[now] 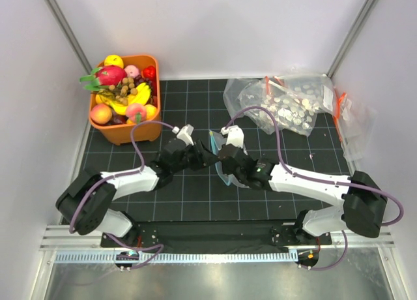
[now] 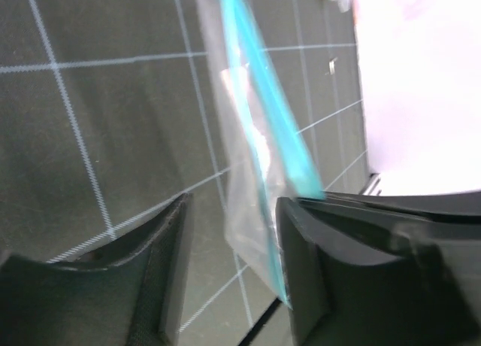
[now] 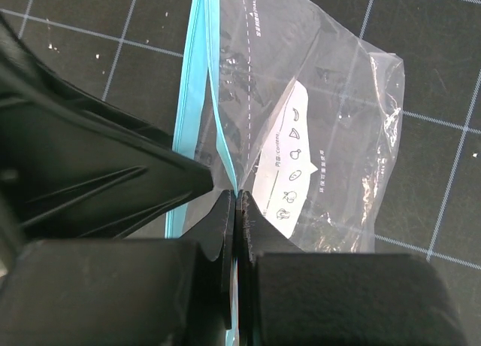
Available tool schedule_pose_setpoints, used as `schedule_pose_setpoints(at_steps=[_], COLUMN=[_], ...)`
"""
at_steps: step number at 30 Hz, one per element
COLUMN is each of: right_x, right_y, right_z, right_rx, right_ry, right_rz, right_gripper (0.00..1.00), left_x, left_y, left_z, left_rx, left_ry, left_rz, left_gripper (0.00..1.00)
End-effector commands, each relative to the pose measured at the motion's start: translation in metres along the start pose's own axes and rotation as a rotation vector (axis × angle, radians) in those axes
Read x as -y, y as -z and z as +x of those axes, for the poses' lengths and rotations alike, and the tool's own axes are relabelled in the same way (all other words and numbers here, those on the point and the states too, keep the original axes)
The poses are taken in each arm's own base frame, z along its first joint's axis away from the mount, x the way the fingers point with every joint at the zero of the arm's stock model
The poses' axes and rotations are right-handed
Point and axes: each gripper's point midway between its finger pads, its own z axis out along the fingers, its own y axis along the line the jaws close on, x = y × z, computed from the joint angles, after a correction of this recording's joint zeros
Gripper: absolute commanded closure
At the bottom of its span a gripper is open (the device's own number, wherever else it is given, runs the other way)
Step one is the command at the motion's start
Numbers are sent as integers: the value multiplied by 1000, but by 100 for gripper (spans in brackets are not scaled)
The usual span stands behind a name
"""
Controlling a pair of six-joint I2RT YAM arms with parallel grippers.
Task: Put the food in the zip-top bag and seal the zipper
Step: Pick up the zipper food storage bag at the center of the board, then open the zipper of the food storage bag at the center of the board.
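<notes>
The zip-top bag (image 1: 223,176) hangs in the middle of the mat between both arms, clear, with a white label. My right gripper (image 3: 237,195) is shut on its mouth edge, pinching the teal zipper (image 3: 197,83). My left gripper (image 2: 233,203) is open. The bag's lower corner (image 2: 244,210) and the zipper (image 2: 270,128) hang between its fingers, close to the right finger (image 2: 308,263). The food, a pink-red peach (image 1: 135,110) and an orange (image 1: 152,111), lies in the orange basket (image 1: 130,134) at the back left.
The basket also holds a banana (image 1: 130,103), a magenta dragon fruit (image 1: 107,75) and other toy fruit. Bigger clear bags (image 1: 287,104) speckled with white pieces lie at the back right. White walls close in the black gridded mat (image 1: 195,195).
</notes>
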Motion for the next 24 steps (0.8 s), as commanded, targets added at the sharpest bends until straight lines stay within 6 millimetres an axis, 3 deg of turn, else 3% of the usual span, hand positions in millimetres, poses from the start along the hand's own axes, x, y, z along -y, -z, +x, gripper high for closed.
schedule_pose_setpoints(at_steps=[1,4,5,7,9,11,13,24], right_x=[-6,-9,-9,-7,-3,2,9,8], right_y=[8,9,10,10,8,8,5,-8], right_z=[-18,-18,-17,-20,-18,-21,-23,-29], right_rx=[67,60,57,64,57,54,44,37], right_ry=[-40,-31,-30,-20,1,29,60,100], right_rz=[-31,-50,-52,-40,-15,27,86,150], right_gripper=[99,99,99,99,97,85,80,75], left_x=[20,21,20,26,26,29,30,29], left_y=[-7,-12,-14,-15,-14,-13,-11,-10], left_z=[-13,-13,-12,-15,-16,-20,-18,-5], left_rx=[28,32,27,27,28,45,45,11], left_ry=[-2,-6,-17,-32,-59,-88,-140,-177], left_rz=[80,90,90,104,98,84,50,21], left_gripper=[53,72,87,100,100,100,100,100])
